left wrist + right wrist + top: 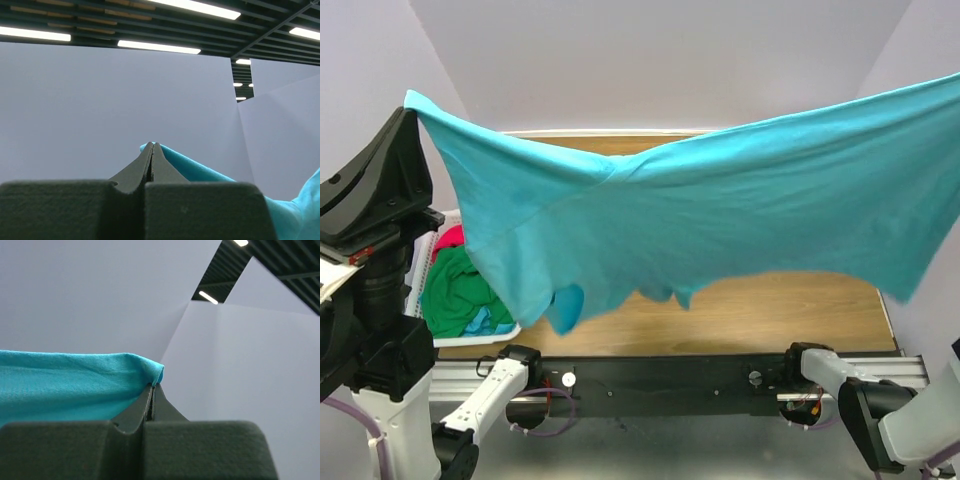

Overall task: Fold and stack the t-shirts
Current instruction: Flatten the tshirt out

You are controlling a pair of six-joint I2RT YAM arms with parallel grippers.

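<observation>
Left gripper (152,145), right gripper (153,386) pinch turquoise t-shirt (720,210) corners.

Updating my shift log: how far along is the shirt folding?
Done: no folded shirt shows on the visible table. In hand: the turquoise t-shirt hangs stretched between the left gripper and right gripper, both shut on it. Left: folding it, plus the green t-shirt and red t-shirt in the basket.
</observation>
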